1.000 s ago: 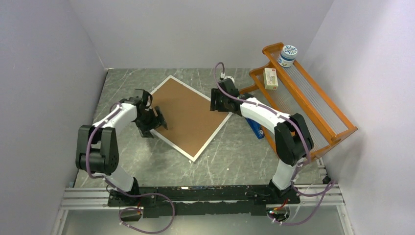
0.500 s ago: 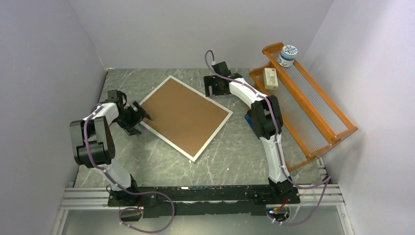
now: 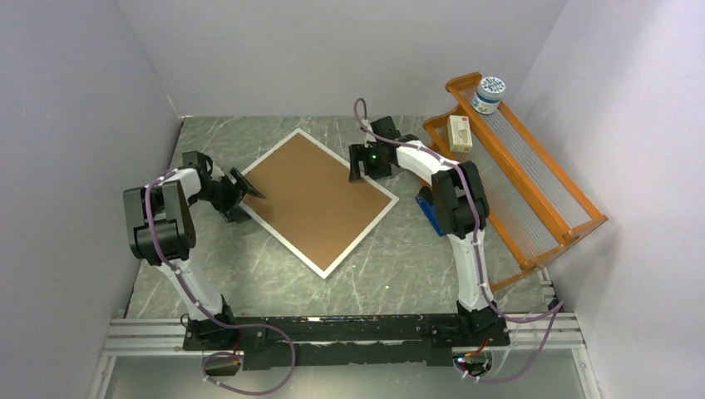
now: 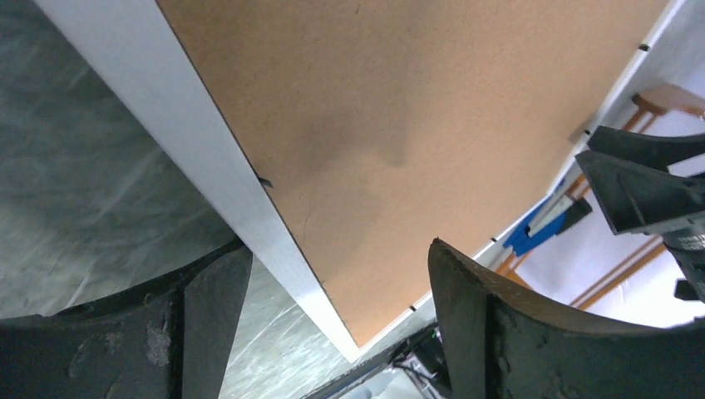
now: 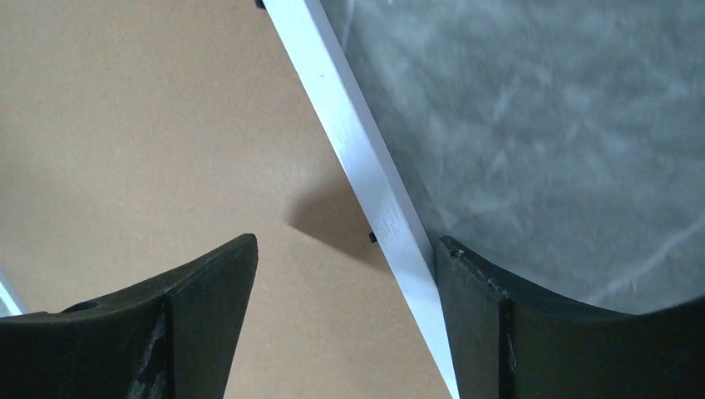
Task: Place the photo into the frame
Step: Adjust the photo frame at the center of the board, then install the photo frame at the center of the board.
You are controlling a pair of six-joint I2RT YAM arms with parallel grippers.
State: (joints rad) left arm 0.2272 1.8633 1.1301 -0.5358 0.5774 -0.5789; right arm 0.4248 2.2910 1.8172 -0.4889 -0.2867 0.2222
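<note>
The frame (image 3: 362, 235) lies face down on the table, a thin white rim around a brown backing board (image 3: 316, 195). The photo is hidden or out of view. My left gripper (image 3: 245, 184) stands open at the frame's left corner. In the left wrist view the white rim (image 4: 191, 125) runs between the jaws of that gripper (image 4: 337, 249), one finger over the table and one over the board (image 4: 399, 108). My right gripper (image 3: 359, 162) is open at the back right edge. Its wrist view shows this gripper (image 5: 347, 243) straddling the rim (image 5: 349, 125).
An orange wooden rack (image 3: 515, 166) leans along the right wall, with a white tub (image 3: 488, 93) and a small box (image 3: 459, 133) on it. A blue object (image 3: 432, 214) lies beside the right arm. Walls close in the left, back and right.
My left gripper drew back from over the board to the frame's left corner. My right gripper swung out towards the back, then came down onto the back right edge. The frame barely shifted.
</note>
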